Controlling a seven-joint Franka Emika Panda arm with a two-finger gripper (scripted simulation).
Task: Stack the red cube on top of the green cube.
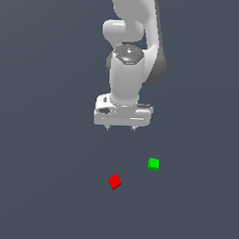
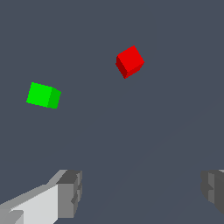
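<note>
Red cube (image 1: 115, 181) and green cube (image 1: 153, 164) sit apart on the grey floor (image 1: 40, 187); the white gripper (image 1: 120, 127) hangs above, jaws spread, empty.

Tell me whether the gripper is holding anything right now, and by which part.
Nothing is held. The gripper is open and empty; the red cube and green cube lie apart on the surface.

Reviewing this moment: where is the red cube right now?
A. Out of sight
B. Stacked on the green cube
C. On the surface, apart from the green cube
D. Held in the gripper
C. The red cube sits on the surface, with a clear gap to the green cube, and the open gripper holds nothing.
</note>
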